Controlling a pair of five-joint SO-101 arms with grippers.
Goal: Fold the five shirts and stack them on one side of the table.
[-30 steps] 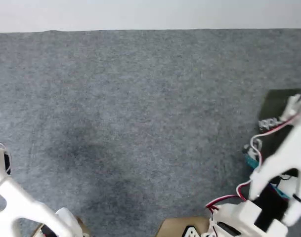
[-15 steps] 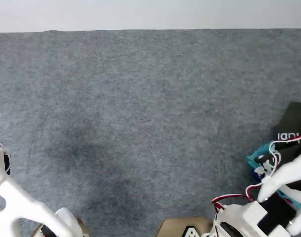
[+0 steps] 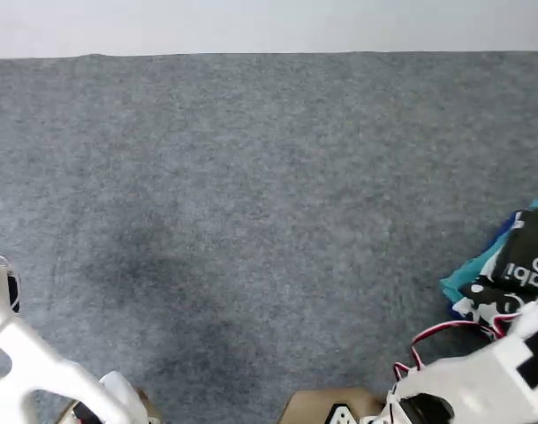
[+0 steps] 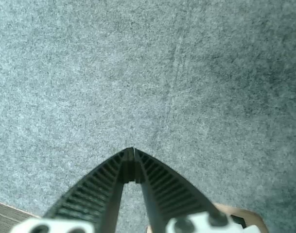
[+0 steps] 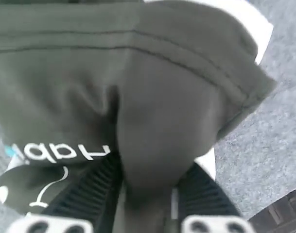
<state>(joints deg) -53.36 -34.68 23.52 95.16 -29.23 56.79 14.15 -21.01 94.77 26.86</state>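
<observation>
The dark shirt, bunched between the right gripper's clamped jaws near the table's right edge above the teal shirt, could land crumpled and undo its fold (the left gripper, pinched closed over bare mat, offers no support).

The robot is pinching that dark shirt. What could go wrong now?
The right pincer grips the dark shirt in a bunched lump, so it may land crumpled instead of flat. The teal cloth pokes out beside it and might get dragged along. The left pincer is shut, far off over the grey mat, so it probably could not catch a slip.
</observation>
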